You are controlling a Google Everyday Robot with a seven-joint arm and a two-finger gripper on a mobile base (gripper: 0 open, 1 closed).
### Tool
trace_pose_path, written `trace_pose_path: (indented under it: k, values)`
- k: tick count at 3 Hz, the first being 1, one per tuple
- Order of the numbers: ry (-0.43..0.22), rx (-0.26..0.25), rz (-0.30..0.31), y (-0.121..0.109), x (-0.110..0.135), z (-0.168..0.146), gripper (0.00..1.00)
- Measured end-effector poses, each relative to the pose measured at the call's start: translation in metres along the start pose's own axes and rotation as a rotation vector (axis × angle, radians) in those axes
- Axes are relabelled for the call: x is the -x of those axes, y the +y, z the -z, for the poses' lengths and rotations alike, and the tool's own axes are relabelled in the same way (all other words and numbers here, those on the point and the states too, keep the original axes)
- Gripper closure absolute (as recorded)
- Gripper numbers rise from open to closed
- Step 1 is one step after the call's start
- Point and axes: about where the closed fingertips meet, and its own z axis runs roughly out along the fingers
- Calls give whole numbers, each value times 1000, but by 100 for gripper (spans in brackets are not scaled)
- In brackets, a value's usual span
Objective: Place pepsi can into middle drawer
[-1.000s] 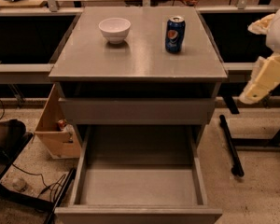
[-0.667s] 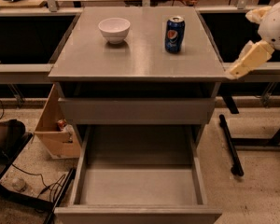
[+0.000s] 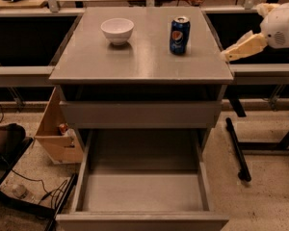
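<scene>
The gripper (image 3: 237, 49) hangs just off the cabinet top's (image 3: 135, 64) right edge; its fingers are wide apart. The pepsi can (image 3: 179, 35) stands upright near its left, untouched, with 1 white bowl (image 3: 117, 30) farther left. The middle drawer (image 3: 142, 194) lies open, well below. Best approach: come in level, straddle the can mid-body and close squarely, so it does not tip.
</scene>
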Motion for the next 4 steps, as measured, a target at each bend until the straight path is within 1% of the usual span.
trace_pose_path:
  k: [1, 2, 3, 4]
  values:
    - [-12, -24, 2, -5, 4, -2, 0]
    - [-51, -12, -30, -12, 7, -26, 0]
    - [-118, 26, -104, -25, 14, -79, 0]
    - [-188, 75, -175, -29, 29, -135, 0]
